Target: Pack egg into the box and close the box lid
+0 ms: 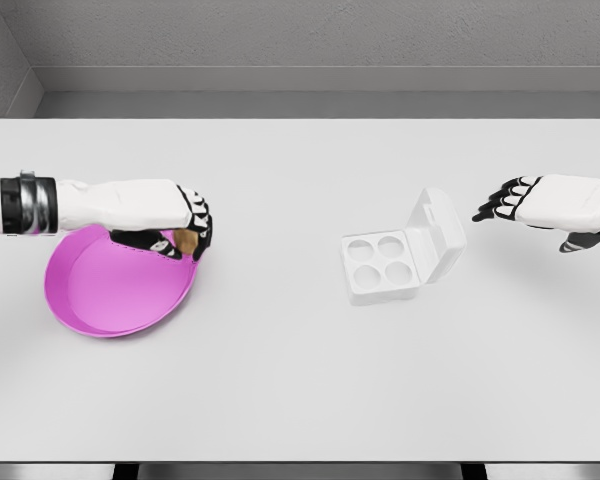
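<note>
We see the left hand [185,232] above the right rim of the shallow round pink plastic bowl [90,290], fingers curled tight on a small brown egg [185,241]. The right hand [515,203] hovers w/ fingers loosely spread, holding nothing, near the small white square egg box [380,262]. The box sits approx. mid-right on the white table [280,380], lid [438,232] raised, four round cups empty.

Bare table [280,380] between bowl [90,290] and box [385,262]
</note>
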